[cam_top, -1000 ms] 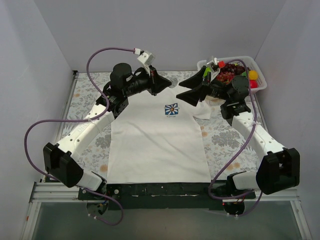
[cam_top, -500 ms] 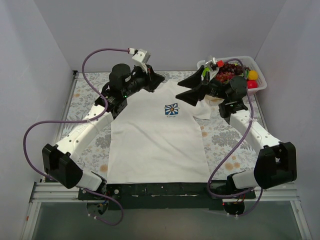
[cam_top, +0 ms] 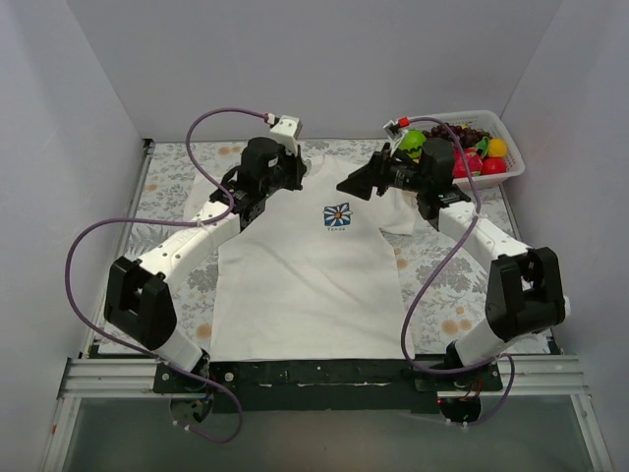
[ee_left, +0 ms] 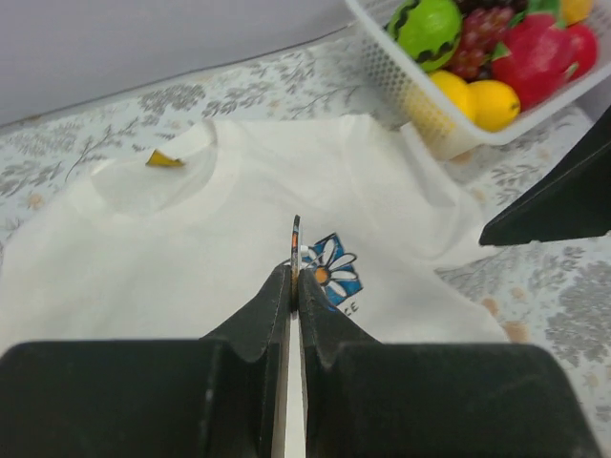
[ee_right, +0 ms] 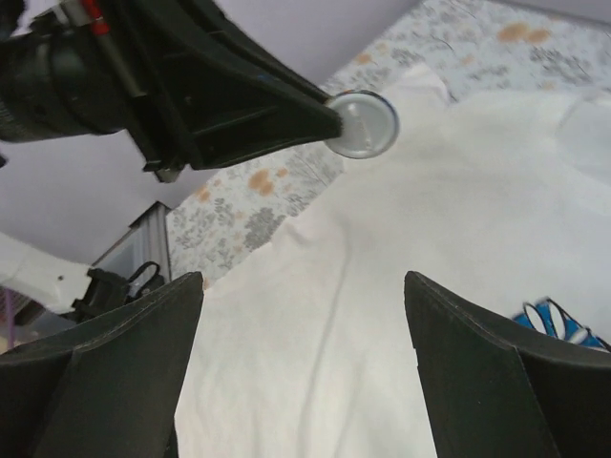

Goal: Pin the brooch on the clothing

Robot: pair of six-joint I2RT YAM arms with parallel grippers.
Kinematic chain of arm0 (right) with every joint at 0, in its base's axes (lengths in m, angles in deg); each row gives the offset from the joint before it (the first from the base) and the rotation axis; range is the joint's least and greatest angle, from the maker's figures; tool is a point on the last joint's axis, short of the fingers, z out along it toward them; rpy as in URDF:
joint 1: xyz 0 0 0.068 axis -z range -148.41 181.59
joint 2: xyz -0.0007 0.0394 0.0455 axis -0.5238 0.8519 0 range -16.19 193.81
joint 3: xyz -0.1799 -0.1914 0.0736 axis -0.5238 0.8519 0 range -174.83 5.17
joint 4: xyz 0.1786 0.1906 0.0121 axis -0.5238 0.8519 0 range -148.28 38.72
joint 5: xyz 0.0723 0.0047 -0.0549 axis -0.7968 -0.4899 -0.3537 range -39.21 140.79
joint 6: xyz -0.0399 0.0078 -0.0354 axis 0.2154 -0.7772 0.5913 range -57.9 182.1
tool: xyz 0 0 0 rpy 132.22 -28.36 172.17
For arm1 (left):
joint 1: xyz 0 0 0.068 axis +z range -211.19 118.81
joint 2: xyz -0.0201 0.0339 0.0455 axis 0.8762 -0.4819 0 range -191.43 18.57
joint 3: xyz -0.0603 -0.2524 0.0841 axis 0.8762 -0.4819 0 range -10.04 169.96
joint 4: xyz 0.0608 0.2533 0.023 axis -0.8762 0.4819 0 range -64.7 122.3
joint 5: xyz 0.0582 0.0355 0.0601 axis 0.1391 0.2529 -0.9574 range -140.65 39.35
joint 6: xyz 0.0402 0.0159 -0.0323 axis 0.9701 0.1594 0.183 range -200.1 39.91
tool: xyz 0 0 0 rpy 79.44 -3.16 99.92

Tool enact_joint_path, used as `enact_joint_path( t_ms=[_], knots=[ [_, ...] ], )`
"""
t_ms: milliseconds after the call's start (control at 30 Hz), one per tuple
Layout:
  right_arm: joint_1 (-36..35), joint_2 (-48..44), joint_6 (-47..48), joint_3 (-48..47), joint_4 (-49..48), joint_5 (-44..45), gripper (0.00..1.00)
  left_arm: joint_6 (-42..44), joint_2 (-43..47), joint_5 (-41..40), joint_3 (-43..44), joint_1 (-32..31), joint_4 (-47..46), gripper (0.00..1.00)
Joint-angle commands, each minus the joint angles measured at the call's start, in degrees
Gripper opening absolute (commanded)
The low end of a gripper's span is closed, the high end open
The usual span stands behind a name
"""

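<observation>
Where the brooch (ee_right: 364, 124) sits: clamped at the very tips of the left gripper (ee_left: 294, 277); it shows edge-on from that wrist and as a round disc from the other; it is held well clear of the cloth.
Left gripper: fingers pressed together on the disc with no gap showing; it reaches over the collar end of the shirt (cam_top: 310, 285).
Right gripper (ee_right: 304, 281): fingers spread wide with nothing between them; it faces the left gripper, and the brooch lies ahead of it and nearer its right finger, well apart from both fingers.
Shirt: white and short-sleeved, spread flat beneath both grippers with the collar at the far end; a long soft crease runs under the right gripper.
Daisy print (cam_top: 337, 214): small blue square; just beyond and below the left fingertips, slightly to their right.
Basket (ee_left: 406, 81): white mesh holding fruit; ahead and to the right of the left gripper, behind the right one, beside the shirt's sleeve.
Surface: a mat (cam_top: 462, 295) of grey leaf sprays with orange spots lies under the shirt and shows on either side of it; a metal rail (cam_top: 108, 379) borders the near edge by the arm bases.
Room: plain pale walls (cam_top: 324, 59) close the back and both sides; lighting is even.
</observation>
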Motion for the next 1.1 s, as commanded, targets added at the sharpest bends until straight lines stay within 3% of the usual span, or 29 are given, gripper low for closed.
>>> enact_joint_path(
  t_ms=[0,67,200,533,767,1067],
  knots=[
    [-1.09,2.97,8.91,-9.71,23.60,17.49,0.93,2.88,-0.96,-8.85,-2.74,0.04,1.47,0.00],
    [-2.14,5.77,13.20,-14.12,35.96,23.68,0.93,3.58,-0.87,-12.10,-5.10,0.13,0.42,0.00],
    [-4.25,8.60,17.00,-20.55,44.48,35.55,0.93,4.12,-1.66,-13.96,-7.05,0.22,-0.02,0.00],
    [-6.01,6.76,18.95,-18.71,41.50,37.78,0.93,7.27,-4.82,-17.12,-5.91,1.01,-1.61,0.00],
    [-6.01,8.69,19.38,-18.89,41.14,37.33,0.95,10.18,-16.67,-28.63,4.10,1.62,4.36,0.00],
    [-6.01,11.41,19.12,-19.06,40.88,36.55,0.95,12.73,-25.83,-40.68,8.24,3.99,7.62,0.00]
  ],
)
